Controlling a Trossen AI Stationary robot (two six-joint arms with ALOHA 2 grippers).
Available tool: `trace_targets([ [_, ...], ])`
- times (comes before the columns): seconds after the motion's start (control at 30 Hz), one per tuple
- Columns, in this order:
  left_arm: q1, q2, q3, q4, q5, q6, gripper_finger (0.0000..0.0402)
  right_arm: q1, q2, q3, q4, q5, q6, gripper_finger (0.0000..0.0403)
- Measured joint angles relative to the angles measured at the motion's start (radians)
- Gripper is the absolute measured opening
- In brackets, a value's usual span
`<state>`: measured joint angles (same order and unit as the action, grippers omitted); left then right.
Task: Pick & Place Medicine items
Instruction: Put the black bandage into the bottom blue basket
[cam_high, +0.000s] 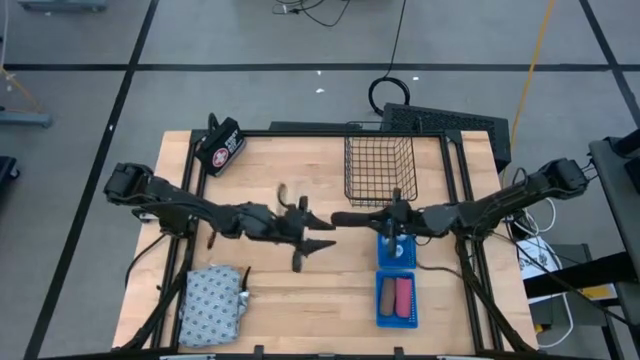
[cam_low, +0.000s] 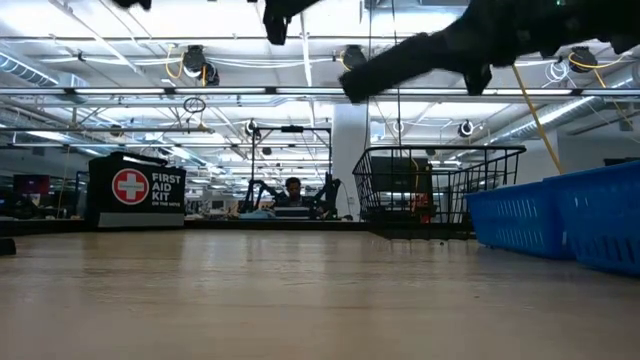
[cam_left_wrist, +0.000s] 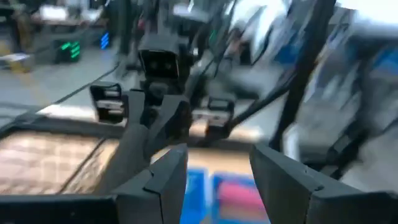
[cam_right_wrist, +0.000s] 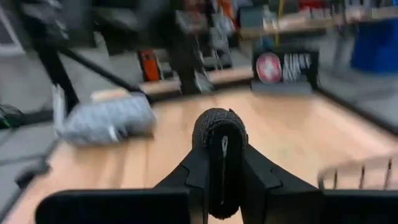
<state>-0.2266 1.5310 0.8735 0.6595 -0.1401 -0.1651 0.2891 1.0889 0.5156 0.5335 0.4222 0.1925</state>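
Overhead view: two dark arms meet above the middle of the pale wooden desk (cam_high: 300, 300). The left claw (cam_high: 322, 232) has its fingers parted with nothing between them. The right claw (cam_high: 340, 217) points toward it. Below the right arm sit two blue plastic trays; the nearer tray (cam_high: 397, 300) holds a brown piece (cam_high: 388, 296) and a pink piece (cam_high: 404, 295), both oblong and lying side by side. The farther tray (cam_high: 396, 252) lies largely under the arm, its contents not discernible. A soft grey-white patterned pouch (cam_high: 212, 306) rests at the desk's front left; a square black wire basket (cam_high: 379, 168) stands at the rear, and a black case (cam_high: 221, 147) with a red-and-white emblem at the rear left corner.

Right wrist view: only here is the grip plain. The right claw's two fingers (cam_right_wrist: 258, 177) close on a black, rough-textured, round-ended piece (cam_right_wrist: 219, 146); the pouch lies beyond.

Left wrist view: open fingers (cam_left_wrist: 165, 177) frame the pink piece.

Low view: the case reads "First Aid Kit"; the trays' ribbed walls show.
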Motion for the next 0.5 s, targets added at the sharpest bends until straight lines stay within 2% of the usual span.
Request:
trace_targets([
  [0.1, 0.042, -0.01, -0.127, 0.29, 0.082, -0.076, 0.0181, 0.03, -0.017, 0.004, 0.066, -0.003, -0.072, 0.0034],
  [0.23, 0.081, -0.028, -0.269, 0.544, 0.088, -0.152, 0.0182, 0.069, -0.024, 0.001, 0.09, -0.004, -0.159, 0.0034],
  [0.37, 0.094, -0.009, -0.32, 0.631, 0.102, -0.205, 0.0182, 0.089, -0.02, 0.005, 0.157, -0.007, -0.209, 0.0034],
  [0.5, 0.071, -0.007, -0.296, 0.576, 0.094, -0.156, 0.0199, 0.083, 0.019, 0.004, 0.25, -0.007, -0.242, 0.0034],
])
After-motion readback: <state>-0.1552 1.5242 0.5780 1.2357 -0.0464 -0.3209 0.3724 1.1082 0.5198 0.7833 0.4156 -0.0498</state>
